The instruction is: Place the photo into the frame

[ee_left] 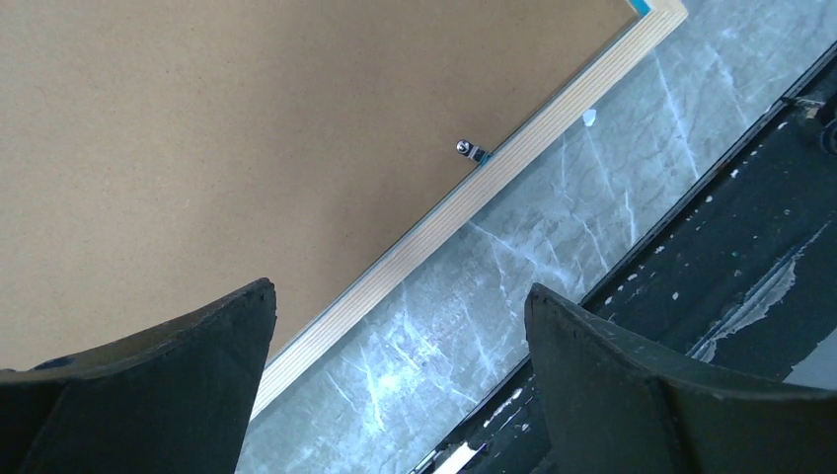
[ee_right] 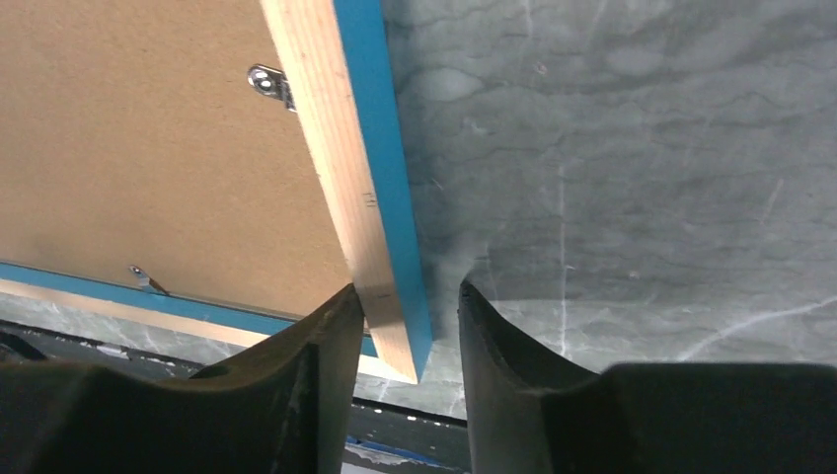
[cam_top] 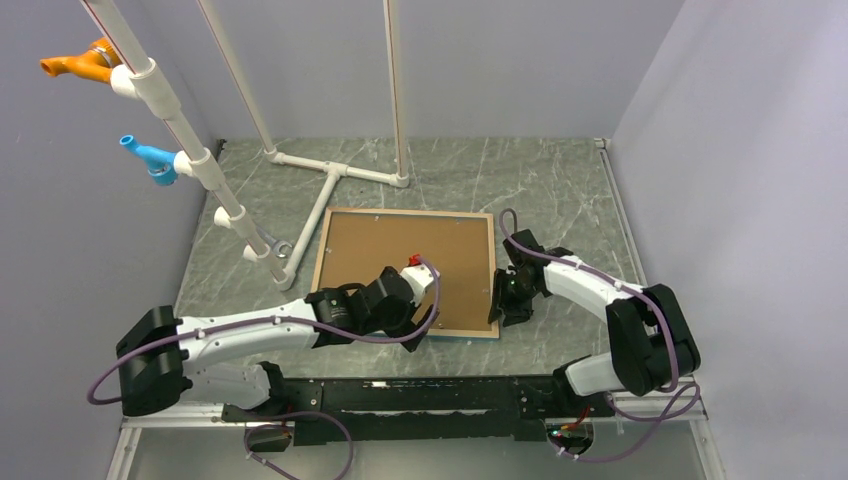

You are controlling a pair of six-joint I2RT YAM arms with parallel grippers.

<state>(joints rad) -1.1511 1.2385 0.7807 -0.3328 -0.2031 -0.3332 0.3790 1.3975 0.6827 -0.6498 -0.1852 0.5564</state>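
Light-wood rectangular picture frame [cam_top: 410, 211] with bright blue outer edges is seen lying mid-table on the grey-green marbled table top [cam_top: 560, 180], wood face up. Its opening is filled by a plain brown backing board [cam_top: 400, 245]. Small metal turn clips [ee_right: 266, 81] are seen at the inner edge of the rails, over the board's margin.

The left gripper [ee_left: 400, 288] is held above the near part of the backing board, beside the frame's near rail. Its fingers are spread wide and nothing is held between them; board, near rail and a strip of table top are seen in the gap.

The right gripper [ee_right: 407, 288] is set at the frame's near right corner, fingers narrow and astride the right rail. One finger is laid against the wood side; a thin gap is seen between the other finger and the blue edge. The rail is not clamped yet.

A black base rail [cam_top: 400, 395] is seen just nearer than the frame. A white pipe stand [cam_top: 340, 175] is placed on the far side, close to the frame's far left corner.
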